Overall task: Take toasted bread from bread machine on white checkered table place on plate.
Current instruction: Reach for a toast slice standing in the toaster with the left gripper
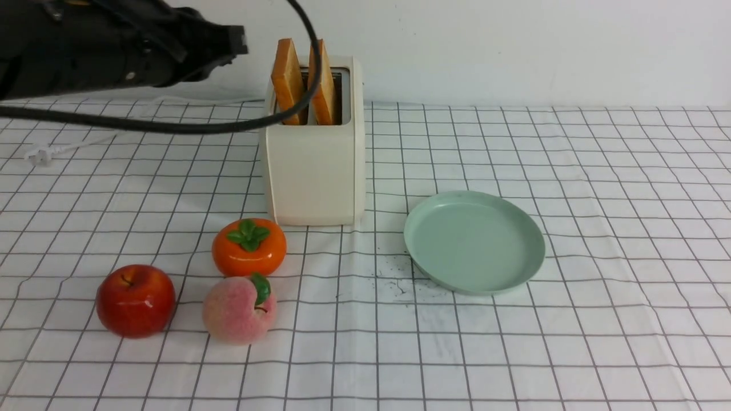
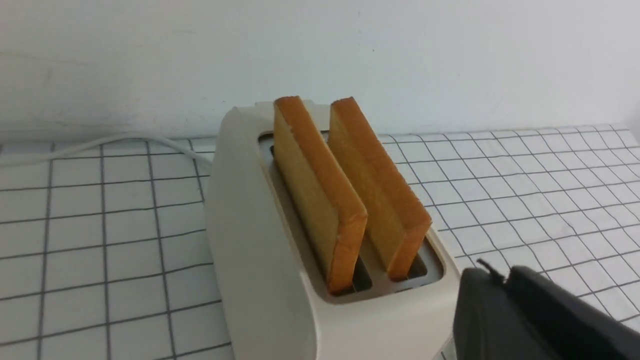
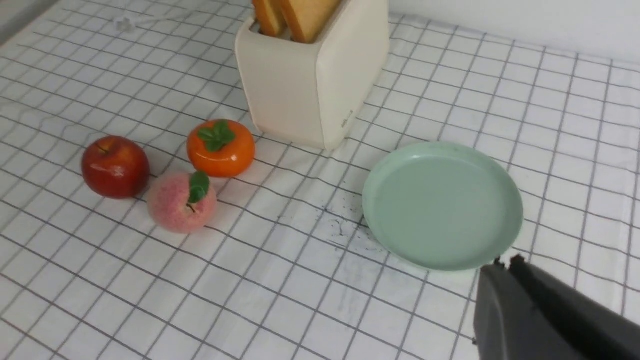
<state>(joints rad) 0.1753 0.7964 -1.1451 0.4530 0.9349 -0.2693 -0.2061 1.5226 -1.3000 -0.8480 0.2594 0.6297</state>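
Two slices of toasted bread [image 1: 285,74] [image 1: 326,100] stand upright in the slots of the cream bread machine [image 1: 314,177] at the back of the white checkered table [image 1: 599,160]. My left gripper [image 1: 239,43] is shut and empty, in the air just left of the toaster's top. In the left wrist view it [image 2: 495,275] hangs beside the toaster [image 2: 250,260], apart from the slices [image 2: 315,190] [image 2: 380,190]. The mint-green plate [image 1: 474,242] lies bare to the toaster's right. My right gripper [image 3: 502,262] is shut and empty, in the air well short of the plate.
A red apple [image 1: 135,299], an orange persimmon [image 1: 249,246] and a pink peach [image 1: 239,308] lie in front of the toaster to its left. The arm's black cable [image 1: 171,125] crosses in front of the slices. The toaster's white plug [image 1: 40,155] lies far left. Dark specks [image 1: 400,279] mark the cloth.
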